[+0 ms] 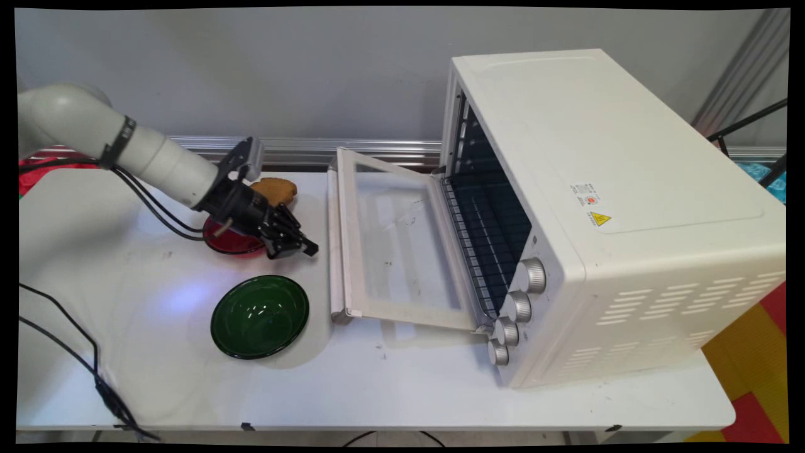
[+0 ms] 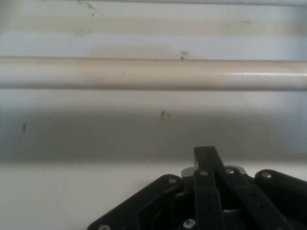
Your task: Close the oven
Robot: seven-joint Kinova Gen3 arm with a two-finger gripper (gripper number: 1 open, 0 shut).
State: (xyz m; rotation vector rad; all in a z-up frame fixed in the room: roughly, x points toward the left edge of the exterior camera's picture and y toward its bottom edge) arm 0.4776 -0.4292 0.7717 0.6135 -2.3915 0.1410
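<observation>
Your gripper (image 1: 300,245) sits low over the white table (image 1: 188,377), left of the toaster oven (image 1: 629,207), fingers pressed together and holding nothing; in the hand view you see the two black fingers (image 2: 207,165) stacked against each other with no gap. The tip points right toward the oven's open door (image 1: 393,242), which lies folded down flat over the table, glass pane up. The door's handle bar (image 1: 334,251) runs along its left edge, just beside the fingertips but apart from them; in the hand view that handle (image 2: 153,73) is the cream horizontal bar across the upper half, with table surface between it and the fingers. Behind the gripper's linkage there's a red plate (image 1: 233,242), partly hidden by the wrist. A slice of toast (image 1: 277,189) lies just past the plate on the far side; you can't tell whether it rests on the plate rim or on the table. A dark green bowl (image 1: 260,316) stands upright on the table nearer the camera, below the gripper and left of the door's near corner, not touching either. Oven cavity is open, with the wire rack (image 1: 478,251) visible inside at the lower level. Four silver knobs (image 1: 517,306) run in a column along the front panel on the side nearest the camera. Black cables (image 1: 151,207) hang from the arm's forearm and another cable trails over the table's left near edge.
</observation>
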